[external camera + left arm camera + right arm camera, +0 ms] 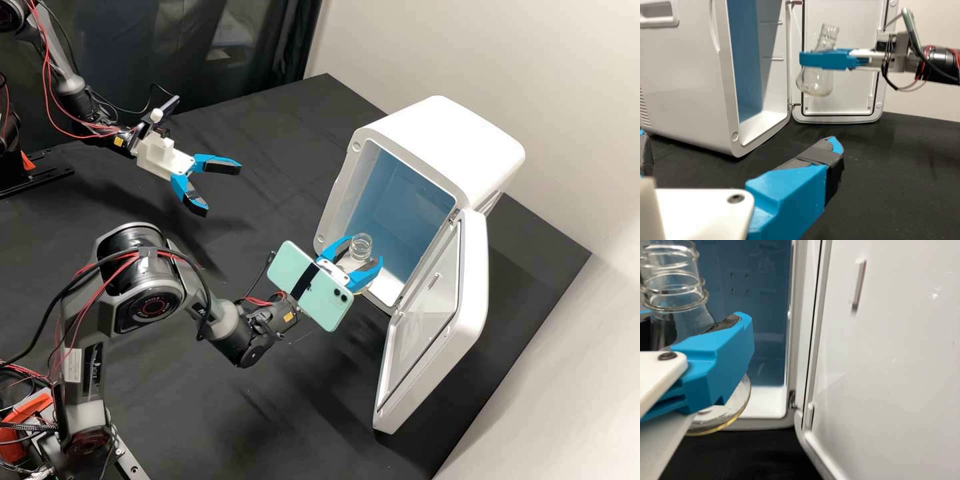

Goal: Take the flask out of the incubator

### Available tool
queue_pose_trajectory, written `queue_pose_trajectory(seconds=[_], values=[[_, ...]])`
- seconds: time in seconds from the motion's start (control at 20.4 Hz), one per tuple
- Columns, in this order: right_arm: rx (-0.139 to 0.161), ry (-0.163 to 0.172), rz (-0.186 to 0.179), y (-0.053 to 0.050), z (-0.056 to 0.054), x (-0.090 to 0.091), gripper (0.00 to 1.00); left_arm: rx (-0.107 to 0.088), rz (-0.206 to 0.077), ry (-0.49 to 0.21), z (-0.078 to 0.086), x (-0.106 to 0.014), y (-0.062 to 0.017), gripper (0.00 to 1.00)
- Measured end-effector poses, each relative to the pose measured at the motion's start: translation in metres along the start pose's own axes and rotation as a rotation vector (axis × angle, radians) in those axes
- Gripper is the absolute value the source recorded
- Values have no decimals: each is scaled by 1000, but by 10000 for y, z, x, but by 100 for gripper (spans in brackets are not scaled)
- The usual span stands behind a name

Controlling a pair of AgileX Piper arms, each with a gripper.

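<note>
The incubator (447, 133) stands open toward the arms. Its door (440, 300) is swung wide and makes a wall close beside the right claw (360, 257), which grips the flask (361, 245) below the mouth. Open room lies over the tabletop (280, 127) in front, toward the left claw (220, 189).

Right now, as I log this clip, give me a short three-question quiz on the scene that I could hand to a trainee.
1. True or false: the left gripper is shut on the flask.
2. The incubator has its door: A shut, B open, C taken off.
3. Fill in: in the right gripper, the flask sits ____ (upright or tilted).
Key: 1 false, the left gripper is open and empty; the right gripper holds the flask. 2 B. 3 tilted.
</note>
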Motion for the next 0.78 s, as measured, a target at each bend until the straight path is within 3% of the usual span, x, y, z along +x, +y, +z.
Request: queue_pose_trajectory(seconds=[0.24,0.39,0.54,0.78], values=[[-24,-31,-51,-101,70,-142,0,-13,35,-57,82,-81,101,100],[-47,-47,-86,-148,120,-233,0,-31,38,-101,158,-145,135,100],[-73,-67,-122,-204,171,-340,0,-12,32,-154,263,-202,152,100],[-97,-79,-168,-223,206,-544,0,6,54,-270,550,-297,192,100]])
